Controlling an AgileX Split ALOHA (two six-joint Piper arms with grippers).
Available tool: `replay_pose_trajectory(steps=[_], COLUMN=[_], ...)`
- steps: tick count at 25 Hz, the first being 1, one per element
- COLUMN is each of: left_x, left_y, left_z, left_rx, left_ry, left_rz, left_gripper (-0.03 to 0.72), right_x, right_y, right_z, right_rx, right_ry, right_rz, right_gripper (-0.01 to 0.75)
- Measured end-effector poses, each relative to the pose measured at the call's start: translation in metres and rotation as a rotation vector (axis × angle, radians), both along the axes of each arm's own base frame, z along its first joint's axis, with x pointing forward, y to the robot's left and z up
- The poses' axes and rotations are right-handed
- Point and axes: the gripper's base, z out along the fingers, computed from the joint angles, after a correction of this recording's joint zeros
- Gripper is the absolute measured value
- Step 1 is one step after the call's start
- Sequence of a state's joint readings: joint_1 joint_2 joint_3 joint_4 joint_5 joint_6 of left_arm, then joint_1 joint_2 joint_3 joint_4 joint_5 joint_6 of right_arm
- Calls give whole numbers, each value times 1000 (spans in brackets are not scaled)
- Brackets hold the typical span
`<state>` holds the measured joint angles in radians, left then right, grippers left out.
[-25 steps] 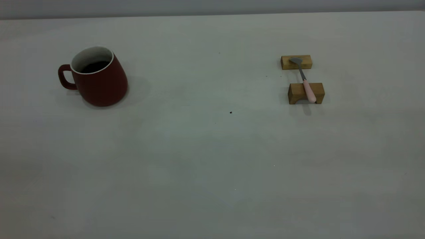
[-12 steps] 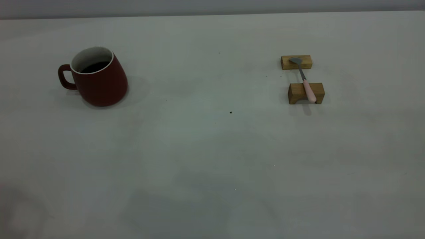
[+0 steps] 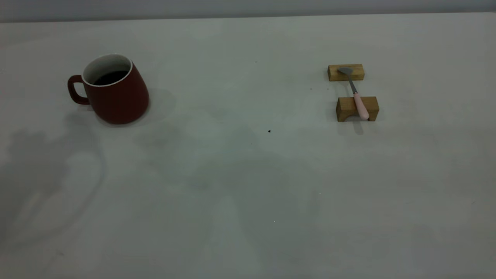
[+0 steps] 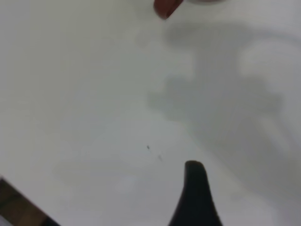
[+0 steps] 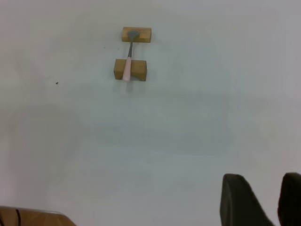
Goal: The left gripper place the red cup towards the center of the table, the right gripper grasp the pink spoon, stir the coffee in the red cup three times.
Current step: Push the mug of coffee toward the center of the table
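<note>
The red cup (image 3: 116, 93) stands at the table's (image 3: 248, 174) left, handle pointing left, with dark coffee (image 3: 110, 78) inside. Only a red bit of the cup (image 4: 165, 7) shows in the left wrist view. The pink spoon (image 3: 356, 95) lies across two wooden blocks at the right and also shows far off as the spoon (image 5: 128, 61) in the right wrist view. My left gripper (image 4: 254, 188) hovers over bare table short of the cup, open, with one black finger (image 4: 194, 188) in view. My right gripper (image 5: 262, 181) is far from the spoon, part open and empty.
The spoon's bowl rests on the far wooden block (image 3: 345, 72) and its handle on the near, notched block (image 3: 356, 108). A small dark speck (image 3: 269, 131) marks the table's middle. Arm shadows fall on the table's front left and centre. Neither arm shows in the exterior view.
Shadows have spread across the front left and centre of the table. The cup, the spoon and the blocks have not moved.
</note>
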<state>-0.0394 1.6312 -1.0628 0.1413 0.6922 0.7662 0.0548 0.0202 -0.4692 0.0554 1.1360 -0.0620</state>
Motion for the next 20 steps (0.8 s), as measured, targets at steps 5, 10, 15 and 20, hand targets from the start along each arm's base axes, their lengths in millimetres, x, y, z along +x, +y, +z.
replay_pose_trajectory(steps=[5, 10, 15, 20], left_x=[43, 80, 105, 122], left_y=[0, -2, -3, -4], left_z=[-47, -80, -115, -133], left_rx=[52, 79, 91, 103], left_ry=[118, 162, 203, 205], left_rz=[-153, -284, -372, -431], left_gripper=[637, 631, 625, 616], right_x=[0, 0, 0, 0], right_y=[0, 0, 0, 0], right_z=[0, 0, 0, 0], right_rx=[0, 0, 0, 0], right_ry=[0, 0, 0, 0], right_rz=[0, 0, 0, 0], right_gripper=[239, 239, 239, 239])
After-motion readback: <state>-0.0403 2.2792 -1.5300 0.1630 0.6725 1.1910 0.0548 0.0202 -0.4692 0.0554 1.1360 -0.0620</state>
